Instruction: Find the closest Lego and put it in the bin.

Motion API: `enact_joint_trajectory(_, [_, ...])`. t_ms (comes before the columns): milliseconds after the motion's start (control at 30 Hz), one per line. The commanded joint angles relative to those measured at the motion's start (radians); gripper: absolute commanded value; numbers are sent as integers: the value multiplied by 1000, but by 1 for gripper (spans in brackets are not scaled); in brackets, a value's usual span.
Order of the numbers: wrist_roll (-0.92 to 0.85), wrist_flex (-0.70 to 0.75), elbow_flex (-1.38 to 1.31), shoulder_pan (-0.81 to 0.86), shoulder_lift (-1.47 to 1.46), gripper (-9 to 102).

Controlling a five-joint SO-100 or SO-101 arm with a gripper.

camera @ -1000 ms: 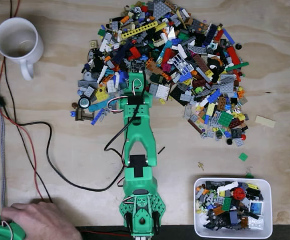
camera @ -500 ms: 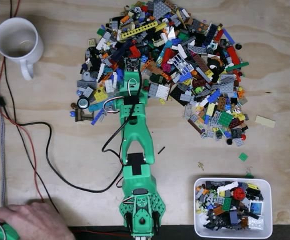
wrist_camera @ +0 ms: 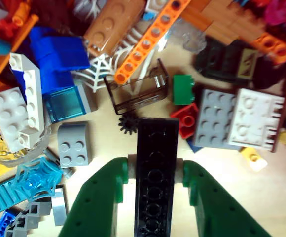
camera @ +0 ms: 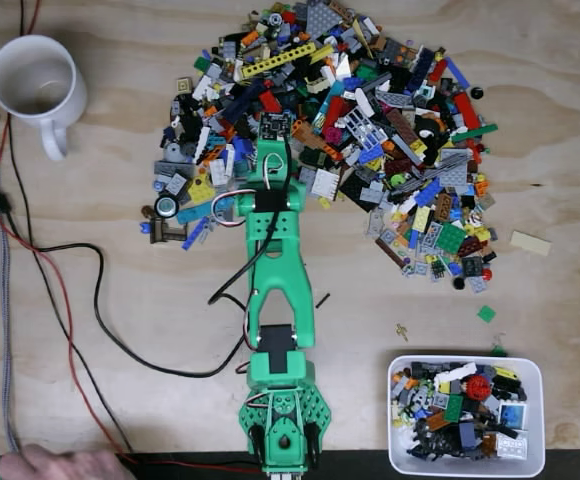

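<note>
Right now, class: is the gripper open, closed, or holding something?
Gripper: closed on a long black Lego brick, fingers against both its sides, at the near edge of the Lego pile.

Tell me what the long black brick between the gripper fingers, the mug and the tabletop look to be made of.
Long black brick: moulded plastic, semi-gloss; round studs show along it, held in the gripper.
Mug: probably glazed ceramic; white, smooth, thick rim.
Tabletop: plywood or similar, unvarnished look; pale wavy grain, no shine.

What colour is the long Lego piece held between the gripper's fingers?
Black. The long studded Lego piece shows best in the wrist view, clamped by the green gripper.
</note>
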Motion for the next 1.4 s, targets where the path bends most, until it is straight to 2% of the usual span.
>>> enact_joint_trajectory(0, [-64, 92, -94, 150, 273, 3])
enact_joint_trajectory(200, [-178, 218, -97, 614, 443, 3])
enact_joint_trajectory(433, [-330, 238, -31, 1206, 578, 4])
enact_joint_trajectory(633, [-413, 252, 104, 1563, 690, 3])
enact_joint_trajectory(767, [-460, 212, 239, 1706, 769, 3])
enact_joint_trajectory(900, [-419, 137, 308, 1690, 810, 7])
enact_joint_trajectory(1000, [-337, 44, 308, 1608, 842, 16])
enact_joint_trajectory(1100, [-261, -63, 302, 1442, 859, 20])
enact_joint_trajectory(1200, [-256, -138, 302, 1298, 881, 22])
enact_joint_trajectory(1300, [-249, -170, 313, 1112, 968, 21])
enact_joint_trajectory(1367, [-252, -137, 350, 934, 1058, 21])
